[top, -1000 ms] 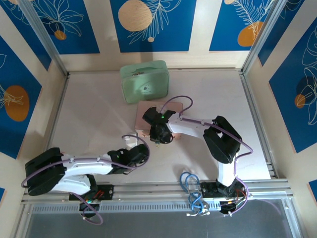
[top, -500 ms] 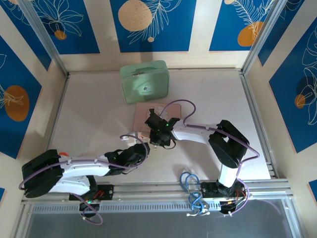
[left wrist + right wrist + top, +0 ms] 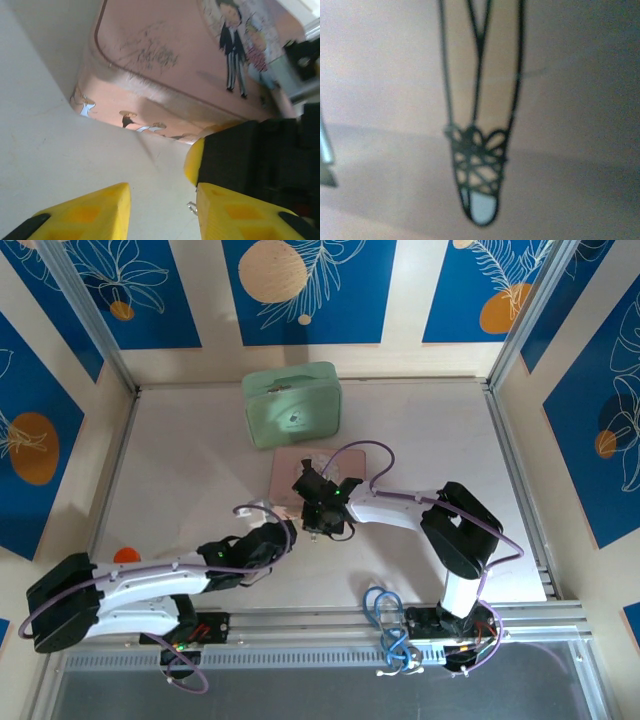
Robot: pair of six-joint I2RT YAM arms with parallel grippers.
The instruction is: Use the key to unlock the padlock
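Observation:
The pink illustrated box (image 3: 165, 60) lies mid-table, its near edge facing my left gripper (image 3: 161, 194), which is raised above the table with its yellow fingers (image 3: 95, 210) open and only bare tabletop between them. From above, the left gripper (image 3: 282, 534) is just left of my right gripper (image 3: 318, 523), which hangs over the box's near edge (image 3: 285, 480). The right gripper's black and yellow finger (image 3: 235, 155) stands close by my left one. A small silvery metal loop (image 3: 191, 206) peeks out beside it; I cannot tell what it belongs to. The blue padlock and the key are hidden. The right wrist view is a blur of the box's pink lid (image 3: 560, 100).
A mint green case (image 3: 291, 405) stands at the back, just beyond the pink box. A small orange object (image 3: 125, 554) lies at the left beside the left arm. Blue cables (image 3: 385, 625) coil at the near rail. Frame posts and walls close in both sides.
The left arm has raised its gripper slightly. The right gripper shifted slightly back a second ago, then held. The orange object came into sight.

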